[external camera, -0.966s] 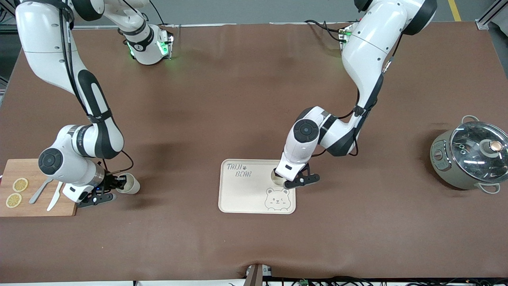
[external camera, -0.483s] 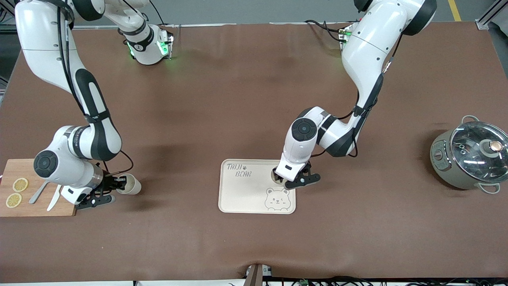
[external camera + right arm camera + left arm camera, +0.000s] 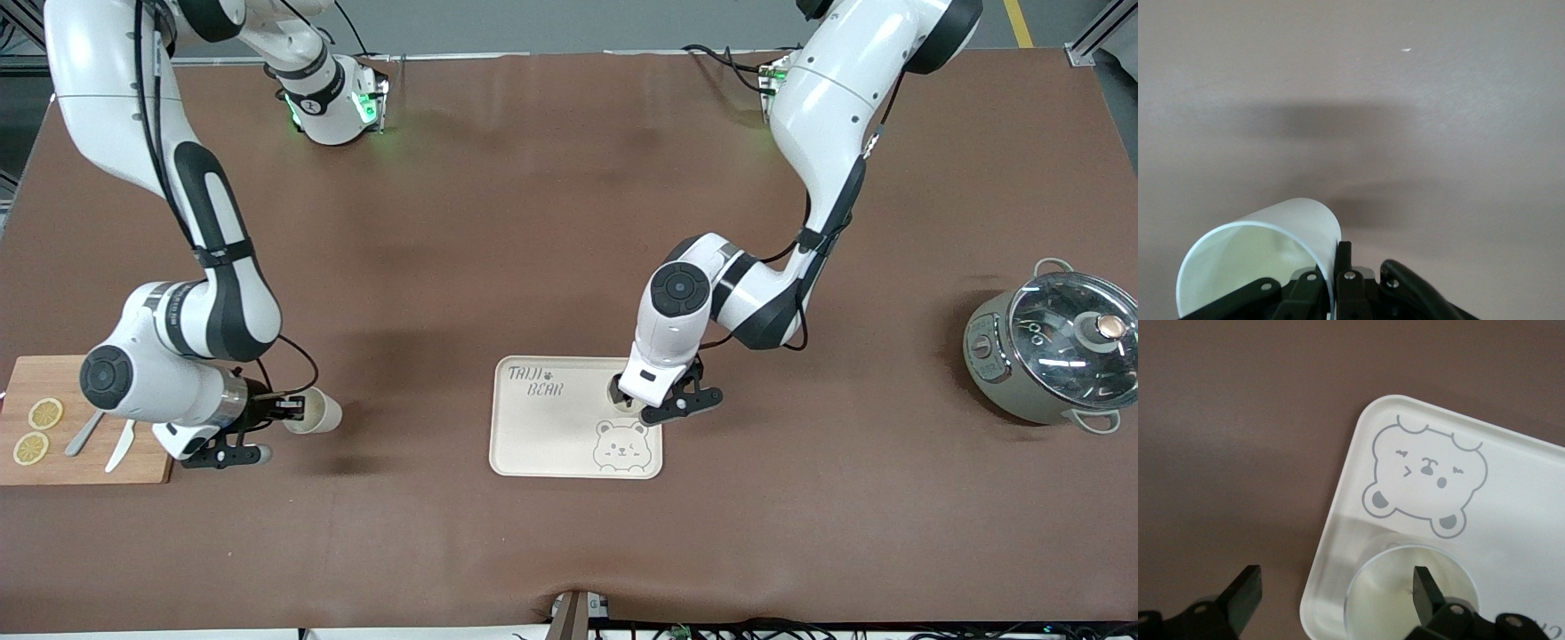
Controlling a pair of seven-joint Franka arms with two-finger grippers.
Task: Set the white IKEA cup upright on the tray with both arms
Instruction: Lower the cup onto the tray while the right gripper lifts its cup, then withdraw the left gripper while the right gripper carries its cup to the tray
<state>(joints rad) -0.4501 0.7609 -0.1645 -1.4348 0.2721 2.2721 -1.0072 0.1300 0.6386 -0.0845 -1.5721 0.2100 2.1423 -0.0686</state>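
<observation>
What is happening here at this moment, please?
Each arm is handling a white cup. The left gripper is open above a cup standing upright on the tray. The right gripper is shut on a second cup, held tilted over the table beside the cutting board.

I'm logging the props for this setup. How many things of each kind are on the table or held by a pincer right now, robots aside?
White cups: 2 (one upright on the tray, one in the right pincer)
Tray: 1
Wooden cutting board: 1
Lemon slices: 2
Pieces of cutlery: 2
Lidded pot: 1
Total: 9
</observation>
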